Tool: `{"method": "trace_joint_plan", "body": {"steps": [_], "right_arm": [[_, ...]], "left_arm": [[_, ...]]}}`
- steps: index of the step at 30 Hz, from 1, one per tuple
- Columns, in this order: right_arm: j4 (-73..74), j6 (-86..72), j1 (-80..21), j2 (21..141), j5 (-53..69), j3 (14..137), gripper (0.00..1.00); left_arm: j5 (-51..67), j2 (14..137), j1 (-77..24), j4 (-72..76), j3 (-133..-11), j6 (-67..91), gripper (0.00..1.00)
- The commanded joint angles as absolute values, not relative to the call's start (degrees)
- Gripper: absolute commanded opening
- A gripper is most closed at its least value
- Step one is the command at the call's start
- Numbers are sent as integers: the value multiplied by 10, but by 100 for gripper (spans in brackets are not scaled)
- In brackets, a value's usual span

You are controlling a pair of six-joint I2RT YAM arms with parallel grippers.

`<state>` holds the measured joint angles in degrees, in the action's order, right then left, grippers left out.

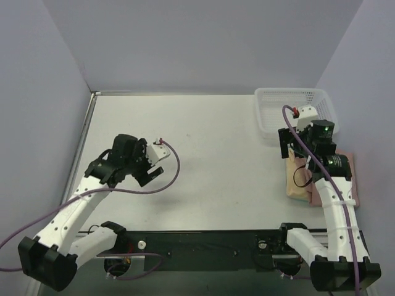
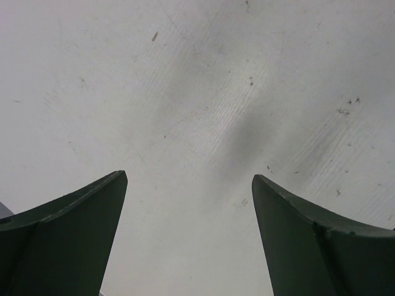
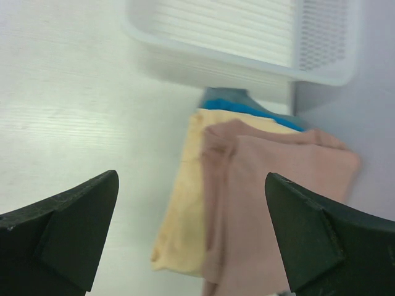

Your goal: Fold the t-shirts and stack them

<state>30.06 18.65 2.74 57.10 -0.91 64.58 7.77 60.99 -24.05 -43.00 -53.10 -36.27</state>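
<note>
The stacking step looks all but done: the pink-brown shirt (image 3: pixel 278 185) lies folded on the tan-yellow shirt (image 3: pixel 182 209), by the table's (image 3: pixel 74 111) right edge near its front right corner. A blue cloth (image 3: pixel 247 108) peeks from beneath. The right pincer (image 3: pixel 191 174) hovers above them, spread wide and holding nothing. The left pincer (image 2: pixel 188 179) gapes equally wide over bare table near the left edge.

Any next move probably calls for squaring the offset top shirt or lifting clear. The basket (image 3: pixel 203 49) sits just beyond the stack and the side wall (image 3: pixel 376 123) crowds its right. Open room lies leftward, toward the middle.
</note>
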Motion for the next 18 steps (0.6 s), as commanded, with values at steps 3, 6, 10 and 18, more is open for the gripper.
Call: {"method": "trace_joint_plan", "body": {"steps": [3, 6, 10, 18], "right_arm": [[93, 18, -82, 512, 137, 486, 100], [5, 11, -175, 516, 114, 430, 100], [-115, 20, -229, 545, 83, 348, 100], [-229, 60, -238, 559, 47, 226, 100]], "left_arm": [[127, 452, -225, -318, -442, -224, 93], [81, 389, -225, -225, -376, -139, 93], [-69, 371, -209, -157, -290, -59, 93], [-204, 354, -187, -67, -229, -47, 93]]}}
